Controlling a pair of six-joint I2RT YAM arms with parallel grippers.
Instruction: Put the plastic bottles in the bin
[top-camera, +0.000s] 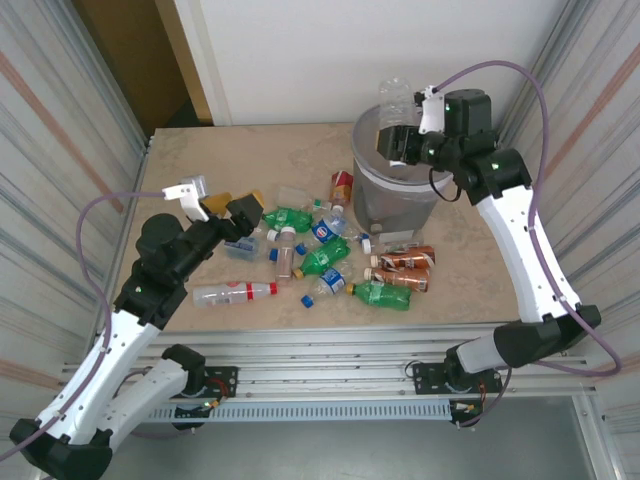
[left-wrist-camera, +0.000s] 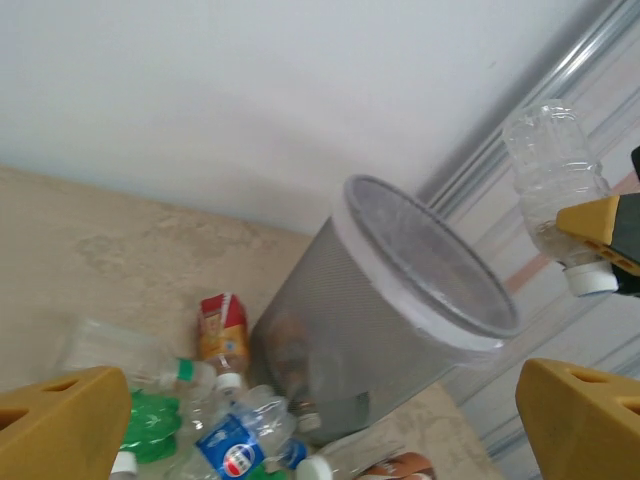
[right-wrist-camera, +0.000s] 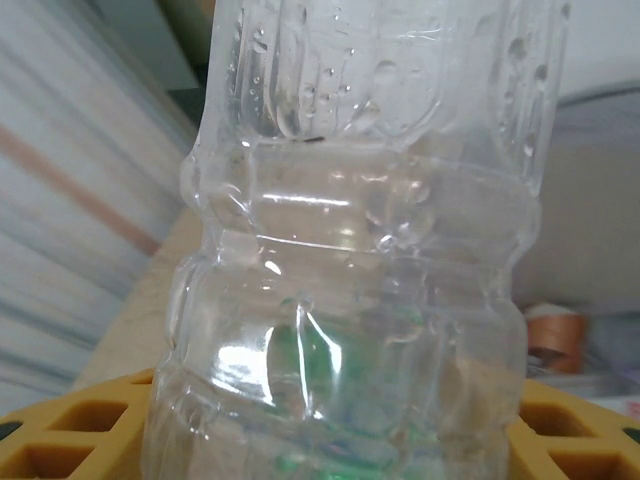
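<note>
**A:** Where is the bin?

**B:** The bin (top-camera: 392, 205) stands in the upper right of the top view, on the far right part of the table (top-camera: 200, 160), near the ribbed wall (top-camera: 590, 110). It has grey mesh sides and a clear liner folded over the rim.

**A:** And the bottles?

**B:** One clear bottle (top-camera: 394, 98) is in the right gripper (top-camera: 398, 142), whose jaws are clamped on it above the far part of the rim. The other bottles (top-camera: 325, 255) lie loose mid-frame, from just left of the bin to below it. They include green, blue-labelled and brown-labelled ones. A red-banded bottle (top-camera: 235, 291) lies lowest and furthest left. A red-labelled bottle (top-camera: 342, 187) sits just beside the bin's left side.

**A:** Any room to move?

**B:** The table's upper left is bare, and so is a strip along its near edge below the scatter. Ribbed walls close in on both sides.

**A:** What about the left gripper?

**B:** The left gripper (top-camera: 215, 202) is at the left end of the scatter, with its jaws wide apart and nothing between them.

**A:** What do the wrist views add?

**B:** The left wrist view sees the bin from the side, with dark shapes showing through the mesh that I cannot identify. The held bottle is at upper right, tilted and higher than the rim, with its white cap (left-wrist-camera: 590, 280) pointing down. The right wrist view shows that bottle close up. It is ribbed and see-through with droplets inside, and yellow pads (right-wrist-camera: 60, 440) sit at both lower corners.
</note>
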